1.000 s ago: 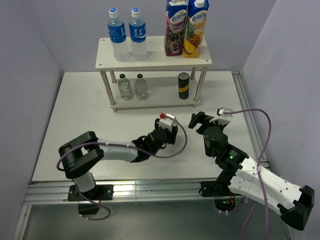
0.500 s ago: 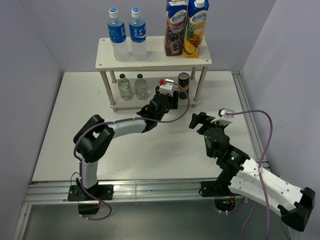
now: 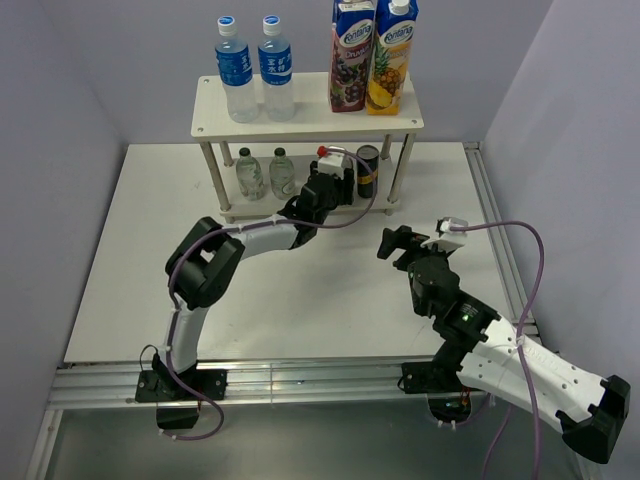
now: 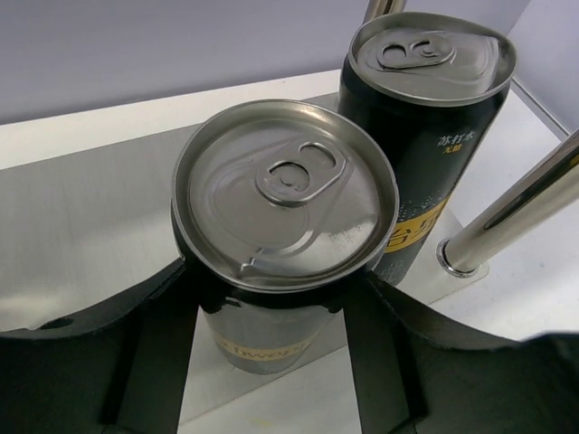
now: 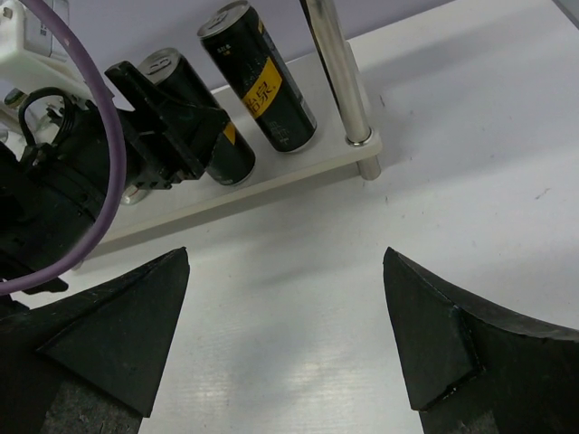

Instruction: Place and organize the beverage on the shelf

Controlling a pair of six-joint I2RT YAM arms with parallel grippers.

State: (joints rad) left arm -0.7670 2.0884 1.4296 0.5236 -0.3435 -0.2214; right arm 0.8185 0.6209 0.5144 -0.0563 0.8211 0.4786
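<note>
The left gripper [image 3: 332, 186] is stretched far fwd to the shelf [image 3: 310, 122]. Its jaws are clenched on a dark can [image 4: 285, 194] w/ silver top, pressing the body from both sides. This can is upright at the lower tier, near the front edge of the board. If its base already rests on the board, one cannot tell.

Just beside it, on the right in the left wrist view, stands the second can [image 4: 425, 108], also upright and close to a metal leg [image 4: 507, 212]. The 2 cans are very near, maybe touching.

On the same lower board, more to the left, stand 2 green-capped bottles [image 3: 249, 175]. On the top board are 2 water bottles [image 3: 236, 72] at the left end and 2 juice cartons [image 3: 352, 55] at the right end.

The right gripper [image 5: 285, 262] hangs over the table [image 3: 140, 260], apart from the shelf front and pointing approx. toward the cans. Its jaws are released wide, w/ nothing btw. them.
</note>
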